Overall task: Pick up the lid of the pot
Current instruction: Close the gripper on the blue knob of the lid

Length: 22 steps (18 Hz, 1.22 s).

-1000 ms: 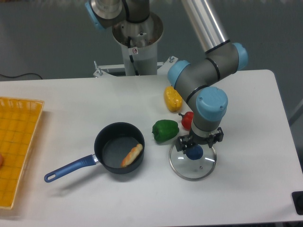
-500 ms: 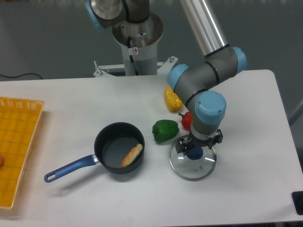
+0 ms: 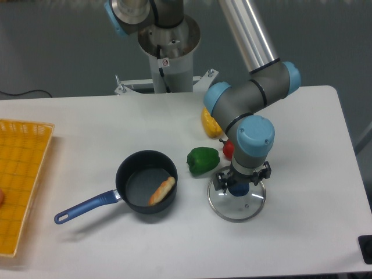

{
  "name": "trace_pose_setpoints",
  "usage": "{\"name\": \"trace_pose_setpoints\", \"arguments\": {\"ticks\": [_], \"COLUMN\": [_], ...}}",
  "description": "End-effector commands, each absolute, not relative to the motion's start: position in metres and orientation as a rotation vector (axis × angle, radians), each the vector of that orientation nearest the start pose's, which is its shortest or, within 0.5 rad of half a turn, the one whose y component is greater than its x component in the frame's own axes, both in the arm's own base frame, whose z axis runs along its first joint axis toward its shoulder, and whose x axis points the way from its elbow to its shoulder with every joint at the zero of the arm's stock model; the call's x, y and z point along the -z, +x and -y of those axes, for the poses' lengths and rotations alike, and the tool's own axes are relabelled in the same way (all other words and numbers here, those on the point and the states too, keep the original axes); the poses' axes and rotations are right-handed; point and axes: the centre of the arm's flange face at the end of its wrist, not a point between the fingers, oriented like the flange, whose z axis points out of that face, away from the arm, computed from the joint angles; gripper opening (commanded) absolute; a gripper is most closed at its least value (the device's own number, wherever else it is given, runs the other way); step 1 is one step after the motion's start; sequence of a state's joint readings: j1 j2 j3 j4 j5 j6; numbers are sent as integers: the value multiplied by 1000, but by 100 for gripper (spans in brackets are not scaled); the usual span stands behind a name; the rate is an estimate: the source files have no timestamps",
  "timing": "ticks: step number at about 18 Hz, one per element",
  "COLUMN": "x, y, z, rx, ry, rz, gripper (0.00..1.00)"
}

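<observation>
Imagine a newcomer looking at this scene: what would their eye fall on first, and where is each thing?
Probably the pale-blue robot arm, reaching down right of centre, its open gripper over the glass lid with a blue knob. Next, the black pan left of the lid, its blue handle pointing lower left, and the yellow basket at the picture's left edge.

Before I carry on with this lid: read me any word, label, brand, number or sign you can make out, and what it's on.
None readable: I can make out no lettering or numbers on the pot lid, pan, yellow crate or arm.
</observation>
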<state>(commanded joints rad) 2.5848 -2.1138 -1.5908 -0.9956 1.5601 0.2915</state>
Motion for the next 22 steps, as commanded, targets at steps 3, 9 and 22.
{"name": "trace_pose_setpoints", "arguments": {"ticks": [3, 9, 22], "x": [-216, -215, -212], "y": [-483, -482, -481], "z": [-459, -459, -459], "rx": [6, 4, 12], "ry": [-2927, -2929, -2932], "rz": [1106, 1104, 1105], "gripper": [93, 91, 77]}}
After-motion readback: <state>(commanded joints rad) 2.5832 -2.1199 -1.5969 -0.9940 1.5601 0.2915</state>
